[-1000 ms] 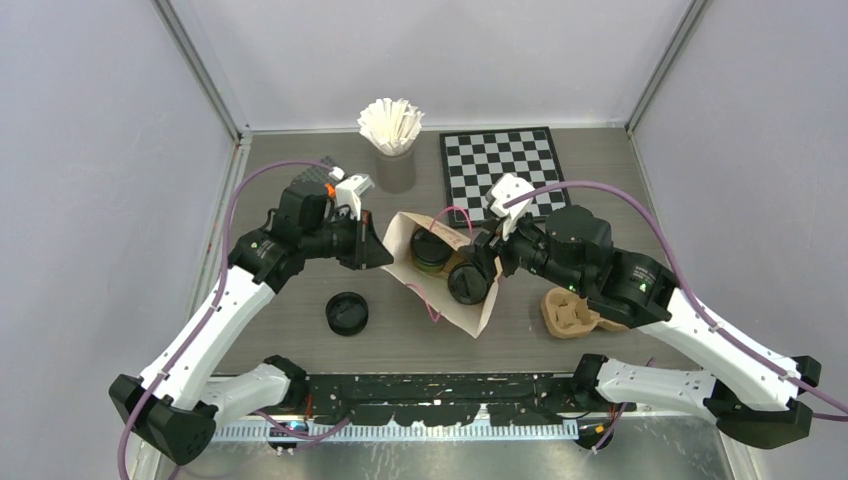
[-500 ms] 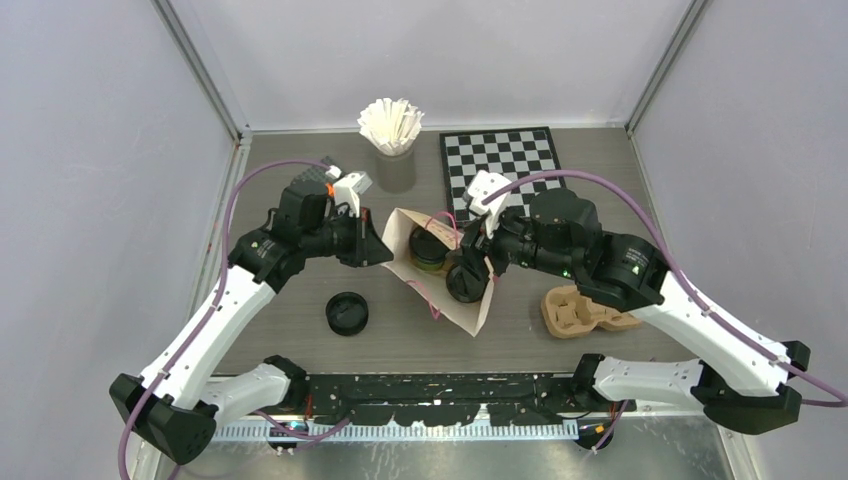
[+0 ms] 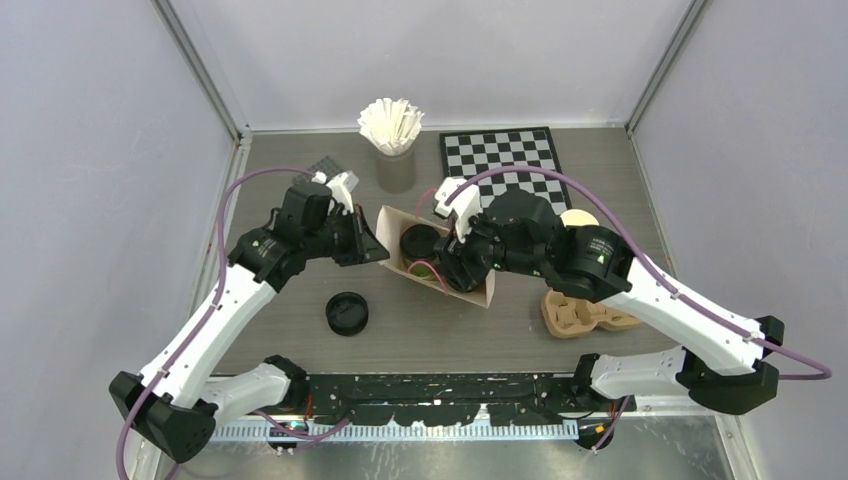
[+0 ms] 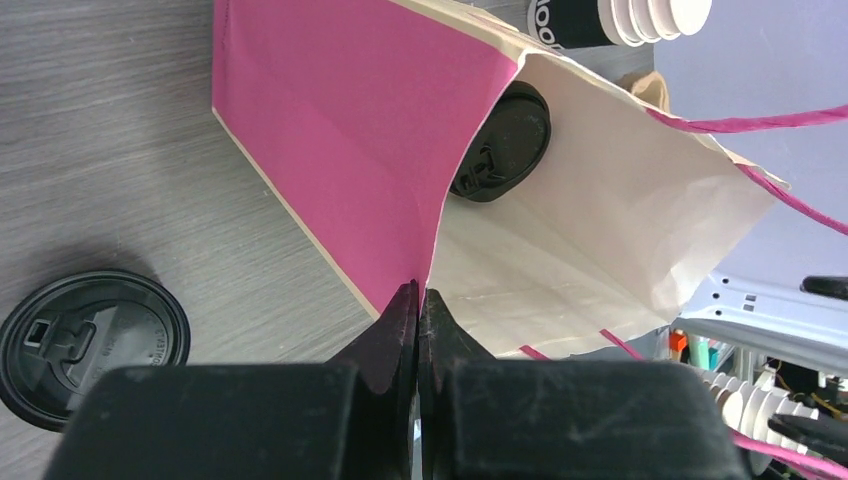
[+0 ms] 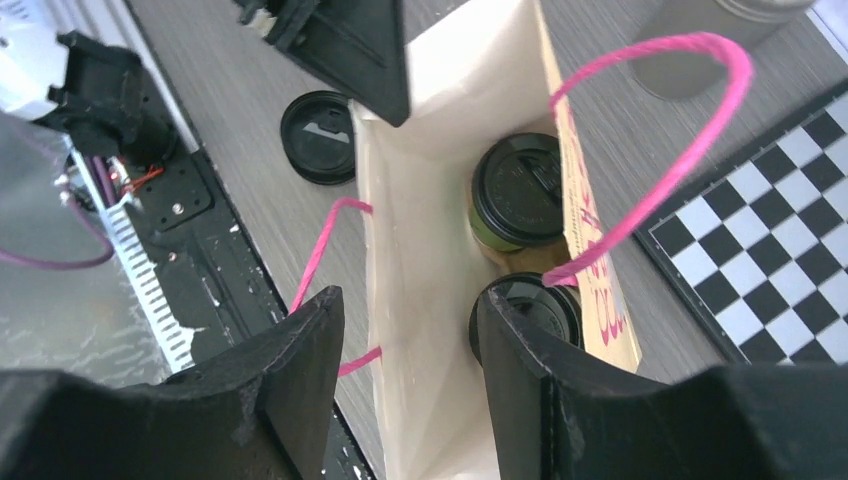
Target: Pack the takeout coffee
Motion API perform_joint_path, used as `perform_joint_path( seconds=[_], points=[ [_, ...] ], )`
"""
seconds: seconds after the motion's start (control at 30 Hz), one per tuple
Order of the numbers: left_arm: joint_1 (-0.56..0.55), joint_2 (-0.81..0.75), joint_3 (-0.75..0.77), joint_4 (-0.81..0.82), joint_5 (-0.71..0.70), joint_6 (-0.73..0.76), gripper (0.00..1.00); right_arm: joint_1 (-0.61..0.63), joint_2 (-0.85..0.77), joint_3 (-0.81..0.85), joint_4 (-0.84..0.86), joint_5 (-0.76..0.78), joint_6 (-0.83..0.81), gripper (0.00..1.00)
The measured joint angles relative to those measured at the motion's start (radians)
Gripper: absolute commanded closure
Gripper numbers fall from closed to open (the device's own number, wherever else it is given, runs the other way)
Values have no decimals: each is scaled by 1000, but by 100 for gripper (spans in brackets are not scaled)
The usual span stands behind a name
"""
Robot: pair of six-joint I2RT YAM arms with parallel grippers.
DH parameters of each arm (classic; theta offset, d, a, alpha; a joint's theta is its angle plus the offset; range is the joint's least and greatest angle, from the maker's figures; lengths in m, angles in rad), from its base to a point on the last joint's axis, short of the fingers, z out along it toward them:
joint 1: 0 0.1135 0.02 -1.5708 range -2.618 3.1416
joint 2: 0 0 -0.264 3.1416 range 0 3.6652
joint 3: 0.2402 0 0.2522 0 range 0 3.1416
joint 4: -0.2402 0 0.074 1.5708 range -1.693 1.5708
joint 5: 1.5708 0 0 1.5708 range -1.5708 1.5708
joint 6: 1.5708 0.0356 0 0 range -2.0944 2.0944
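The right gripper hangs over the mouth of the paper bag, fingers pointing down into it. Its jaws stand about half apart and nothing is between them, only the bag's white inner wall below.

Just past one fingertip, and partly hidden behind it, is a coffee cup with a black lid, standing in the bag. Whether the finger touches it cannot be told. Farther from the gripper, deeper along the bag, stands a second coffee cup, also lidded. A pink handle loops beside the fingers.

Across the bag's opening, the left gripper is pinched fully closed on the bag's rim, holding the mouth open.

Outside the bag, on the table beyond the left gripper, lies a loose black lid. A brown cup carrier sits behind the right arm.

Judging by this, both cups are packed and the placing step is ending. The next move calls for closing the right gripper at the bag as the left lets go.
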Motion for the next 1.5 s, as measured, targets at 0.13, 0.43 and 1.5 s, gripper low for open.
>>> perform_joint_path(
  seconds=[0.13,0.43,1.5],
  points=[
    [-6,-8,-1,-9,-16,-44,99,0,-5,-24,12,81,66,44],
    [-31,-56,-23,-8,-21,-98,94,0,44,-80,9,246,140,49],
    [32,81,204,-246,88,55,66,-10,-38,-288,61,256,159,49]
  ],
)
